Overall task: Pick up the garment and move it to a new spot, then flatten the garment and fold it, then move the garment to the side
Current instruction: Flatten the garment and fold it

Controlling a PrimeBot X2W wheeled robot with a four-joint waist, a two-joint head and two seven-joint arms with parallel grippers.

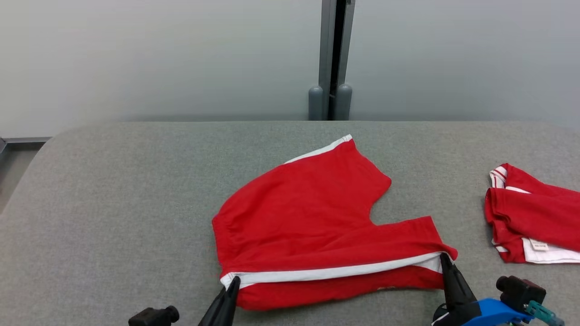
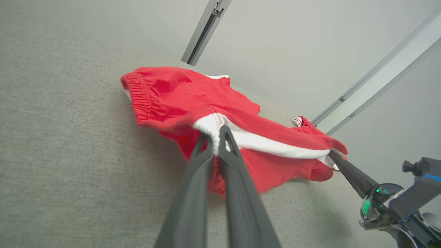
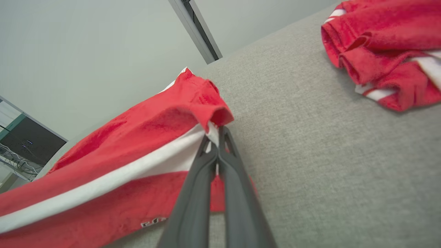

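Nearest the robot, the left gripper [image 1: 233, 281] sat at the near left corner of the red shorts [image 1: 312, 213]. Its two dark fingers were pressed together on the white-trimmed end of the waistband. The right gripper [image 1: 444, 259] sat at the near right corner of the shorts, its fingers likewise pinched tight on the cloth where the white side stripe met the leg hem.

Between the two grips, the near edge of the shorts was raised a little. The white stripe ran straight from one gripper to the other, with a strip of red hanging below it. The rest of the shorts lay flat on a grey fabric-covered table [image 1: 113, 203] that spread out on every side of them. The gathered waistband was on the left, and one leg, edged with a second white stripe, reached toward the far side.

To the right of the shorts, well apart from them, a second red and white garment [image 1: 534, 213] lay bunched on the same table. Beyond the shorts, past the table's far edge, a grey upright post [image 1: 333, 59] stood against a pale wall [image 1: 158, 54].
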